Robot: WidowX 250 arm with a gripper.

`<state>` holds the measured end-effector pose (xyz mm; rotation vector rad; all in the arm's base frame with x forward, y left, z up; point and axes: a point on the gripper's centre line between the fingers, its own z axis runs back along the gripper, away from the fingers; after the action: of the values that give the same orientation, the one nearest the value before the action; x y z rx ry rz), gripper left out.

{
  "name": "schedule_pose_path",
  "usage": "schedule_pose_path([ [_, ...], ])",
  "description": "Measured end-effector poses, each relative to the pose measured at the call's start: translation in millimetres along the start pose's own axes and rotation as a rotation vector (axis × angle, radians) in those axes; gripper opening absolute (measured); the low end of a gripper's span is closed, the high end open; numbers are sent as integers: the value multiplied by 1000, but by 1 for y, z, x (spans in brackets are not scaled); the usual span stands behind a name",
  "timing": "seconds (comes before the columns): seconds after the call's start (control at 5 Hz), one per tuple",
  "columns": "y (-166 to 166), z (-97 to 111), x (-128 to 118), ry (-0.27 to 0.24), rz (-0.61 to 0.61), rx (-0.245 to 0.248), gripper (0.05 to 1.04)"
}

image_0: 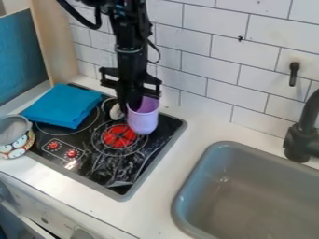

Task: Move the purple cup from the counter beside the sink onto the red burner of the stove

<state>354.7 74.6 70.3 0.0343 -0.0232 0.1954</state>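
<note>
The black gripper (131,103) hangs over the back of the black stovetop, its fingers shut on the left rim of a light purple cup (144,120). The cup is roughly upright over the right part of the stove, beside the red burner mark (119,136). Whether its base touches the stove, I cannot tell. Just left of the fingers is a small pale round object (116,112), partly hidden by the gripper. A folded blue cloth (64,105) lies on the back left of the stove.
A patterned round container with a grey inside (15,136) stands at the left edge of the stove. The grey sink (249,191) is at the lower right, with a black faucet (301,140) beside it. A white tiled wall (205,56) rises behind the counter.
</note>
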Motion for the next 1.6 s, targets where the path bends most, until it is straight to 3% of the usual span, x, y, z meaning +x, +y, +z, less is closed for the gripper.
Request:
schedule_pose_path([
  [0.8, 3, -10, -3, 27, 46, -5, 88],
  [1.6, 24, -10, -36, 108, 176, 35, 88],
])
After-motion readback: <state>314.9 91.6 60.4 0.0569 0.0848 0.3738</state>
